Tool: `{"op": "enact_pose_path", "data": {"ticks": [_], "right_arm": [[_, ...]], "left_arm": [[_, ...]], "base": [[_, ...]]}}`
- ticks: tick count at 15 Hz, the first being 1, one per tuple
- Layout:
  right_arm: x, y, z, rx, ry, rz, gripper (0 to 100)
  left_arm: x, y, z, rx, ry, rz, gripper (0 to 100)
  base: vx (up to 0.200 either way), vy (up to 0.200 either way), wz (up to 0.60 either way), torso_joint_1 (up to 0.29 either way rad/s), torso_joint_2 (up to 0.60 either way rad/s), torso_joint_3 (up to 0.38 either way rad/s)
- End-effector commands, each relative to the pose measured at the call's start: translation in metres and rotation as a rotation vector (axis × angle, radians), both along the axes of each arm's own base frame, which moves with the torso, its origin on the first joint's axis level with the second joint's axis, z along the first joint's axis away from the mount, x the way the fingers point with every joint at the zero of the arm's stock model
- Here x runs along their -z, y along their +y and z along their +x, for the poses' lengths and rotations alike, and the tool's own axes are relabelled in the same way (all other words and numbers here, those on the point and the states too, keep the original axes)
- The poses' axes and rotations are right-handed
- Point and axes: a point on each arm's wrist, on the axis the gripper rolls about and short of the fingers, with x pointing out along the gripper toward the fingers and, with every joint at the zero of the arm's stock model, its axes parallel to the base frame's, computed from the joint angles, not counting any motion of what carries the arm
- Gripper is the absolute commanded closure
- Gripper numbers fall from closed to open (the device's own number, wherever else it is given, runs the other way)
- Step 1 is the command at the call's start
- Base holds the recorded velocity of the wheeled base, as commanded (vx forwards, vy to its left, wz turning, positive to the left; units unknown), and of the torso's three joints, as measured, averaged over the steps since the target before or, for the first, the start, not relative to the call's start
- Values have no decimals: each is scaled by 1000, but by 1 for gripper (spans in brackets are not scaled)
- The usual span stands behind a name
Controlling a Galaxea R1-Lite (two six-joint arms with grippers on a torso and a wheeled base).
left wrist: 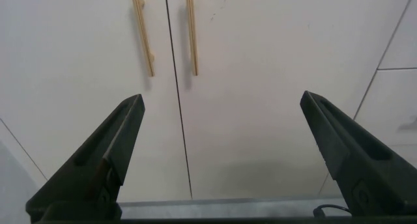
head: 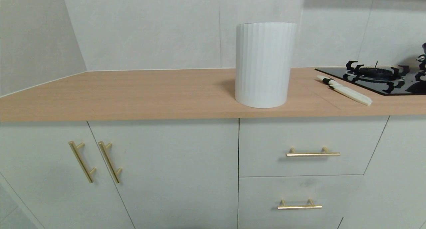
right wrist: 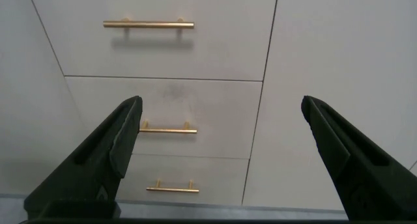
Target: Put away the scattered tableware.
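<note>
A tall white ribbed holder (head: 263, 64) stands upright on the wooden countertop (head: 133, 92). To its right a white knife (head: 344, 90) with a black band lies flat near the hob. My left gripper (left wrist: 221, 107) is open, facing the cabinet doors below the counter. My right gripper (right wrist: 221, 110) is open too, facing the drawer fronts. Nothing is between the fingers of either one.
A black gas hob (head: 379, 76) sits at the counter's right end. Below are two cabinet doors with gold handles (head: 95, 160) and drawers with gold handles (head: 313, 153). Tiled walls close the back and the left corner.
</note>
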Motion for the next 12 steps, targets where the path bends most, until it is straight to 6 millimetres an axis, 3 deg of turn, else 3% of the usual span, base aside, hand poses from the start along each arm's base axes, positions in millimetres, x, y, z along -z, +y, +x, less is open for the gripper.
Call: {"op": "enact_pose_path", "data": {"ticks": [1, 6, 12], "right_arm": [[0, 0, 0, -1, 1, 0, 0], [0, 0, 0, -1, 1, 0, 0], [0, 0, 0, -1, 1, 0, 0]], "left_arm": [[0, 0, 0, -1, 0, 0, 0], [0, 0, 0, -1, 0, -1, 0], [0, 0, 0, -1, 0, -1, 0]], "base": [[0, -200, 0, 2, 2, 2], [0, -200, 0, 5, 3, 5], [0, 0, 0, 0, 0, 0]]}}
